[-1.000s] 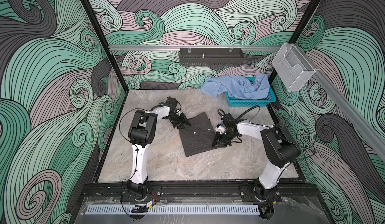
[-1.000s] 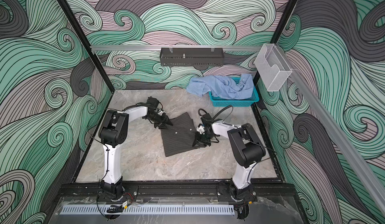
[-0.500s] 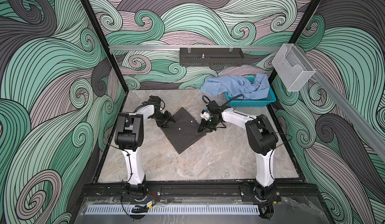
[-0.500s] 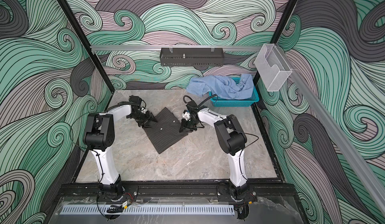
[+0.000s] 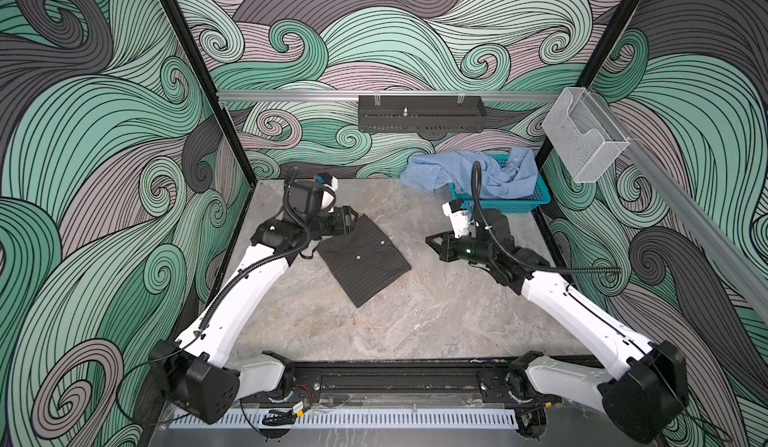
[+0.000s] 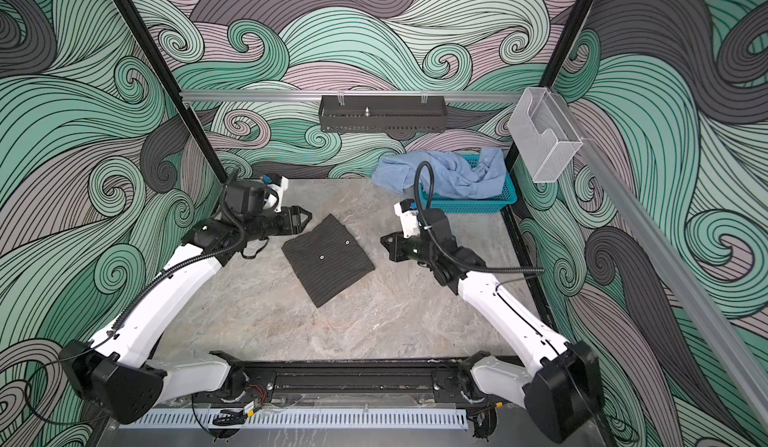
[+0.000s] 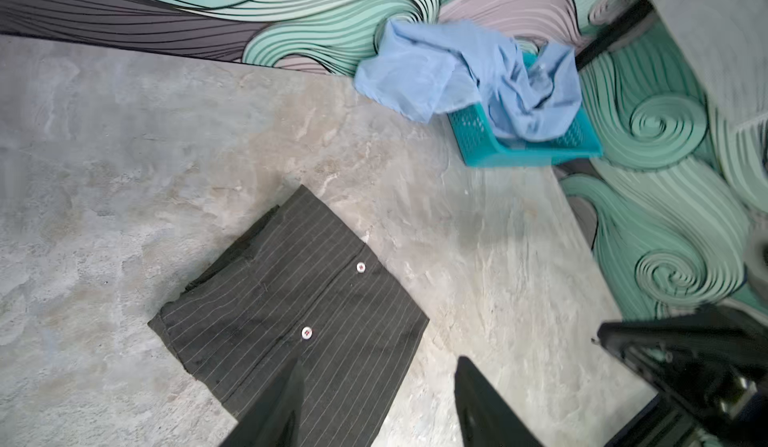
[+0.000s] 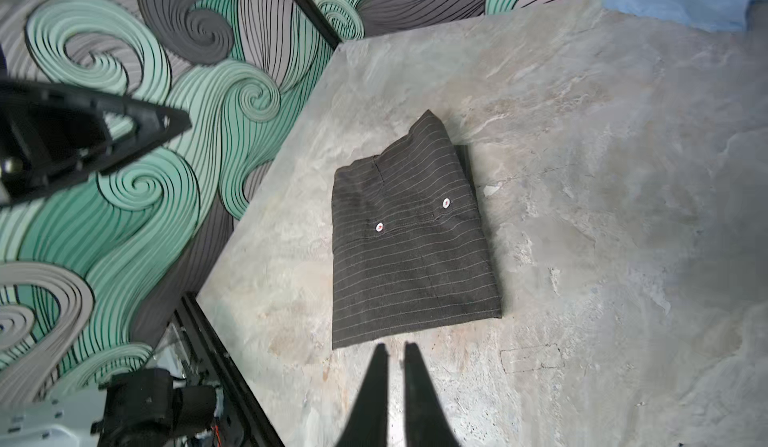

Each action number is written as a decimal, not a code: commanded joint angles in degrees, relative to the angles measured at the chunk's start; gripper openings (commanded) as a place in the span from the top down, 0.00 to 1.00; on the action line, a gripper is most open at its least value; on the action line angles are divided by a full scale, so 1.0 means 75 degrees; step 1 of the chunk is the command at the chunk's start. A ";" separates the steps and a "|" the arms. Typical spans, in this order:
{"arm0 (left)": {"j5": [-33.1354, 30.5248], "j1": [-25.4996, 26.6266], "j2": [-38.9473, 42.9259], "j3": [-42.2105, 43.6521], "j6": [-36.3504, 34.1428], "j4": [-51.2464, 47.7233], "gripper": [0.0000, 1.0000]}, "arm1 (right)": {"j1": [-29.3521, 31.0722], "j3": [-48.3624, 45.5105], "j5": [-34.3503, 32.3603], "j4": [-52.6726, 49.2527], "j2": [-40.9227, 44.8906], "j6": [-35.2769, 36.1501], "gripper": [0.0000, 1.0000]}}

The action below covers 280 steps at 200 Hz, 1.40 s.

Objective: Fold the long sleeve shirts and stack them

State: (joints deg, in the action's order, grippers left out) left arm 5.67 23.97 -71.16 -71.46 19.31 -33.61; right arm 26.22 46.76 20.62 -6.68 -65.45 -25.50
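Observation:
A dark pinstriped long sleeve shirt (image 5: pixel 365 258) (image 6: pixel 328 258) lies folded into a flat rectangle on the marble table, two light buttons showing (image 7: pixel 291 299) (image 8: pixel 411 249). The light blue long sleeve shirt (image 5: pixel 478 174) (image 6: pixel 449 172) (image 7: pixel 478 79) sits crumpled in the teal basket, one part spilling over its left rim. My left gripper (image 5: pixel 353 221) (image 6: pixel 307 219) (image 7: pixel 379 361) hovers open at the dark shirt's back left corner and holds nothing. Right of that shirt, apart from it, my right gripper (image 5: pixel 428 239) (image 6: pixel 382 239) (image 8: pixel 395 345) points at its edge, fingers almost together and empty.
The teal basket (image 5: pixel 536 201) (image 6: pixel 478 207) (image 7: pixel 478 133) stands at the back right corner. A black perforated shelf (image 5: pixel 422 114) hangs on the back rail and a white mesh holder (image 5: pixel 582 141) on the right rail. Patterned walls close in three sides.
The dark shirt slid left and back, then stayed put. Both grippers have come off its edges. The left jaws have spread; the right jaws have narrowed and drawn back to the right.

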 commanded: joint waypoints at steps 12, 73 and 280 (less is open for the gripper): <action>-0.2026 0.1254 -0.0719 0.0121 -0.0977 -0.1000 0.38 | -0.0492 -0.1030 0.0468 0.1628 0.0401 -0.0738 0.57; -0.3342 0.3561 -0.3102 -0.0254 -0.1277 -0.2046 0.10 | -0.0390 -0.2248 0.0621 0.1139 0.1342 -0.0638 0.39; -0.3553 0.2742 -0.6912 -0.1382 -0.2454 -0.1923 0.06 | -0.0323 -0.3382 0.0448 0.1092 0.2696 -0.0826 0.42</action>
State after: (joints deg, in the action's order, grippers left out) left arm -25.82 46.24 -116.88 -82.39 2.57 -44.12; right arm 23.55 21.34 24.40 0.67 -45.36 -31.81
